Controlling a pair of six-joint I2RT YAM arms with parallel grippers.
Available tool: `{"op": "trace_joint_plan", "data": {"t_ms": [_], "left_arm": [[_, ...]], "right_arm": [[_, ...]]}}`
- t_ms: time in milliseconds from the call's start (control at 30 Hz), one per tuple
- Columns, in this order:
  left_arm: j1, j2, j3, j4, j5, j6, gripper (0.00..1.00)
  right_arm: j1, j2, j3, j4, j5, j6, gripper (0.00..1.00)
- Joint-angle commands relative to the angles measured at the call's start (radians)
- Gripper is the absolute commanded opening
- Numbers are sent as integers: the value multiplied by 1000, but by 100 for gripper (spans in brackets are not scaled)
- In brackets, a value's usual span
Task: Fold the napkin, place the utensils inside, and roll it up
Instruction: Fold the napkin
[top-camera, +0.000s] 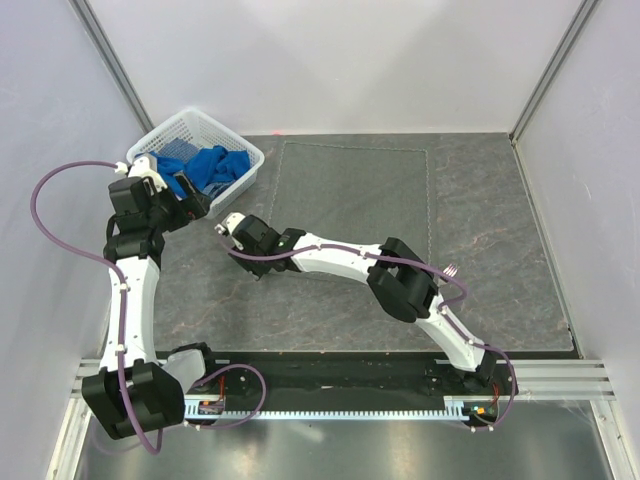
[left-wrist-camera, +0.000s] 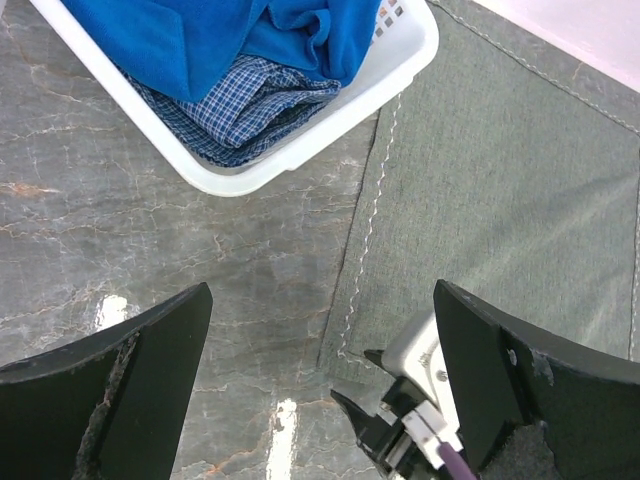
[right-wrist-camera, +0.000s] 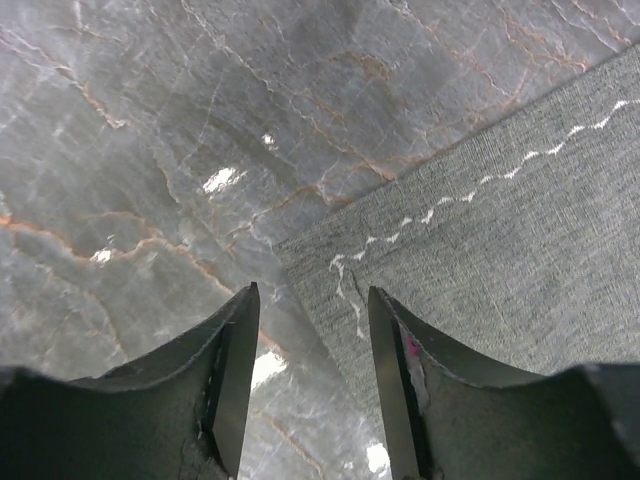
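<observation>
Right claw (right-wrist-camera: 311, 298), half-spread and empty, straddled the napkin (right-wrist-camera: 500, 230) at its seven o'clock corner. Cloth looked limp, light; pinch that hem

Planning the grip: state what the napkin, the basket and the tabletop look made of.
Napkin: woven grey cloth, matte, weave and pale stitched hem visible. Basket: probably white plastic, smooth rim, lattice walls. Tabletop: stone-look, veined, glossy glare; possibly laminate.

Napkin (top-camera: 355, 200) flat on table (top-camera: 500, 290); basket (top-camera: 162, 130) with cloths (top-camera: 210, 165) just left of it.
</observation>
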Motion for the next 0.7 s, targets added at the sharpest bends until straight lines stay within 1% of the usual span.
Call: {"op": "trace_joint_plan", "data": {"t_ms": [0, 200, 367, 667], "left_arm": [[1, -20, -3, 9, 32, 37, 100], [0, -16, -5, 11, 42, 35, 100], [1, -17, -5, 11, 42, 37, 100], [1, -17, -6, 11, 41, 37, 100]], "right_arm": [[15, 36, 63, -13, 40, -41, 55], [21, 59, 87, -13, 41, -59, 52], [27, 83, 110, -9, 43, -68, 52], [29, 116, 114, -21, 90, -65, 47]]}}
